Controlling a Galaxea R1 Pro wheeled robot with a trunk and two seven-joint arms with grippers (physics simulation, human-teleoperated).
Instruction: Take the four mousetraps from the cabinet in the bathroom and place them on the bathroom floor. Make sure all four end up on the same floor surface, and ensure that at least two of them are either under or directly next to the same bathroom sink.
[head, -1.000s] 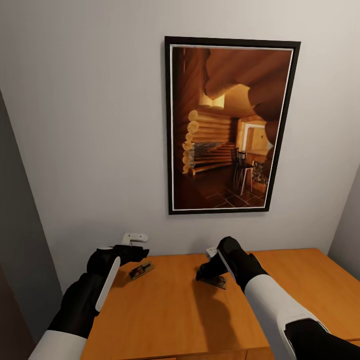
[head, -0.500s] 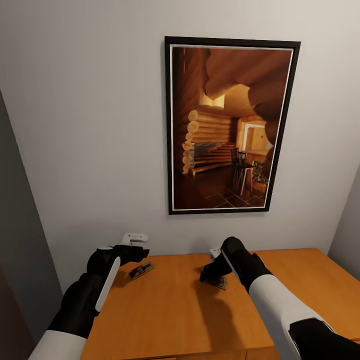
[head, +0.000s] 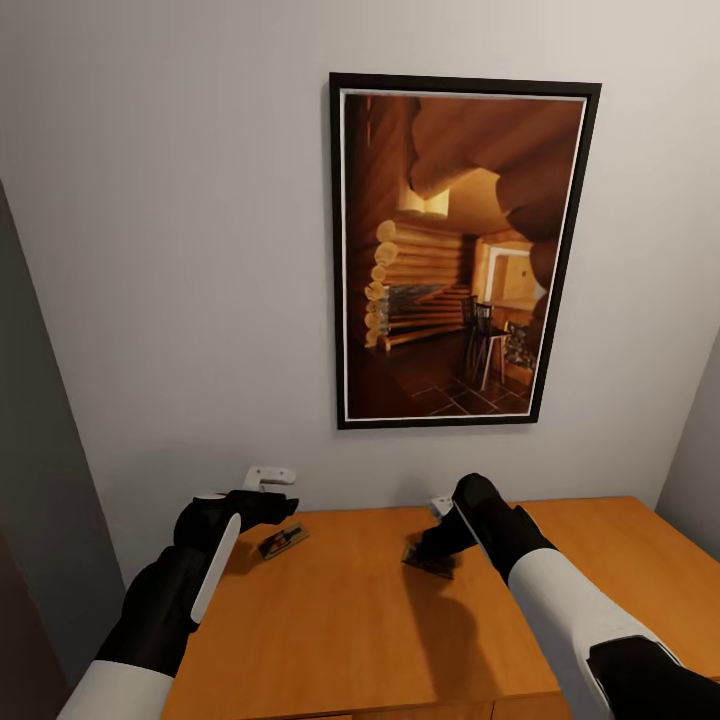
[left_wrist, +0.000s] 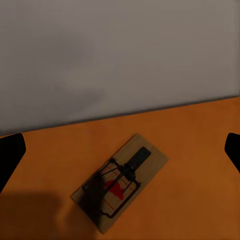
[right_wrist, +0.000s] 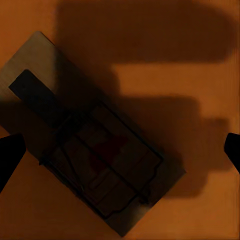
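Observation:
Two mousetraps lie flat on the orange-brown cabinet top (head: 340, 620). One mousetrap (head: 283, 540) (left_wrist: 120, 182) rests near the wall, just ahead of my left gripper (head: 274, 496) (left_wrist: 120, 152), which hovers open, its dark fingertips (left_wrist: 10, 155) far apart. The other mousetrap (head: 428, 562) (right_wrist: 90, 140) lies directly under my right gripper (head: 432, 545) (right_wrist: 120, 150). That gripper is open and very close above the trap, with a fingertip (right_wrist: 9, 155) on each side of it and nothing held. Other mousetraps are out of view.
A grey wall rises right behind the cabinet, carrying a large black-framed picture (head: 460, 250). The cabinet's left edge (head: 215, 600) falls away beside my left arm. Bare wooden top extends to the right (head: 620, 560).
My right arm has shifted a little to the right above its mousetrap. The left arm and both traps have stayed put.

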